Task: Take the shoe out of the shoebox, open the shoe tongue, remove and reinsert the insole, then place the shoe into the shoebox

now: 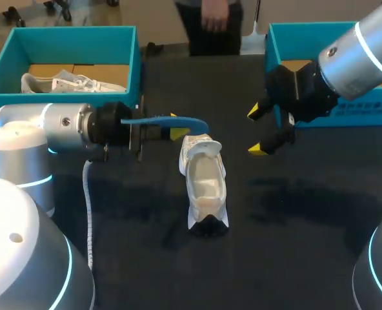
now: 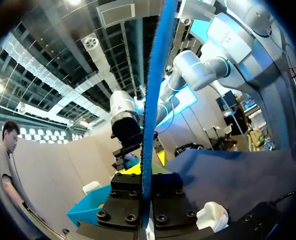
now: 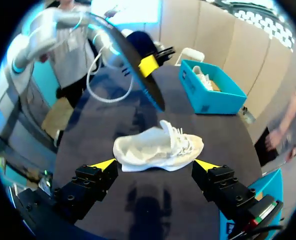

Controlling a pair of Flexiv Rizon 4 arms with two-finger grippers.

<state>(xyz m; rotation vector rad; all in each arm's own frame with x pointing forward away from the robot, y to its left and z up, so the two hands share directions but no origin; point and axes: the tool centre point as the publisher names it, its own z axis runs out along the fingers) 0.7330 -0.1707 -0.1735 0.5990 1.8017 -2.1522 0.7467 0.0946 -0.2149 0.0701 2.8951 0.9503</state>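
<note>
The shoe [image 1: 204,184] stands on the dark table [image 1: 294,252] near its middle, outside both boxes. It is white, with its opening facing up and pale inside. The tongue [image 1: 204,146] is lifted at the far end of the opening. The end nearest the robot shows a dark patch. In the right wrist view the shoe [image 3: 158,150] lies just ahead of the fingers, with the laces toward the right side and the tongue standing up.

The insole [image 1: 168,121] is out of the shoe. It is a thin blue strip held level in the air, and its free end is above the shoe's far end. The left gripper [image 1: 173,126] is clamped on it from both sides. In the left wrist view the insole [image 2: 155,75] shows edge-on, running straight out from between the closed fingers of the left gripper [image 2: 147,169].

The right gripper [image 1: 258,130] hangs above the table to the right of the shoe, apart from it. Its fingers are spread wide and hold nothing. In its own view the right gripper [image 3: 155,165] has one yellow tip on each side of the shoe, neither touching it.

A teal left box [image 1: 75,30] sits at the far left corner of the table, with a second shoe [image 1: 71,82], also white, inside it. A teal right box [image 1: 307,27] sits at the far right, partly behind the right arm.
</note>
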